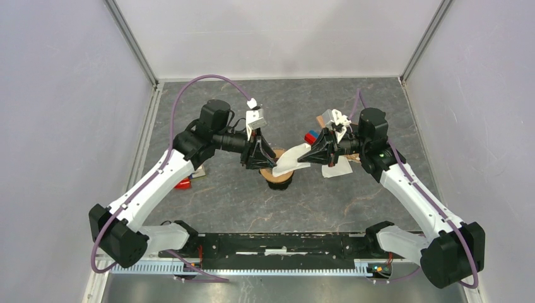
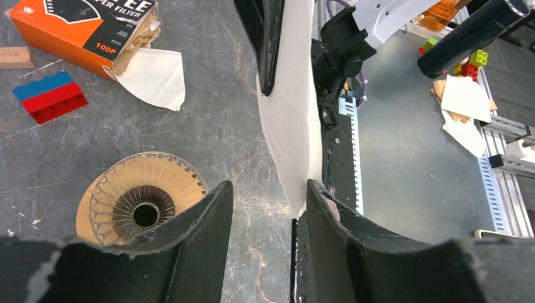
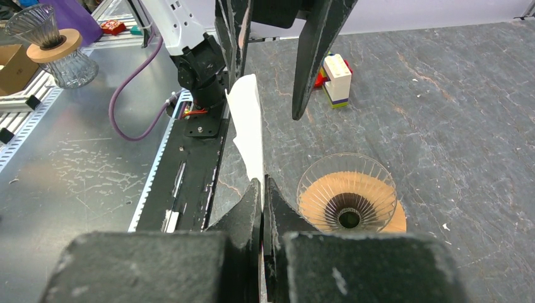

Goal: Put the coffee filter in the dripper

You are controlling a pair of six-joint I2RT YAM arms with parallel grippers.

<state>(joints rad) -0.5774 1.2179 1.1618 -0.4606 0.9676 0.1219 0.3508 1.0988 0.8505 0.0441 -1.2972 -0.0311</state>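
Note:
The coffee filter (image 1: 289,160), a thin white paper cone, hangs in the air between my two grippers, above the dripper (image 1: 277,177). My right gripper (image 3: 261,184) is shut on one edge of the filter (image 3: 247,123). My left gripper (image 2: 268,186) is open, and the filter's other end (image 2: 287,113) reaches between its fingers, close to the right finger (image 2: 328,214). The dripper, a clear ribbed glass cone on a light wooden ring, stands empty on the table, below the left fingers (image 2: 144,201) and left of the right fingers (image 3: 348,194).
An orange filter box (image 2: 88,25) lies with a flat folded filter (image 2: 154,76) spilling out of it. Red and blue bricks (image 2: 47,95) lie beside it, and a white brick (image 3: 337,79) farther off. A red object (image 1: 183,184) lies by the left arm.

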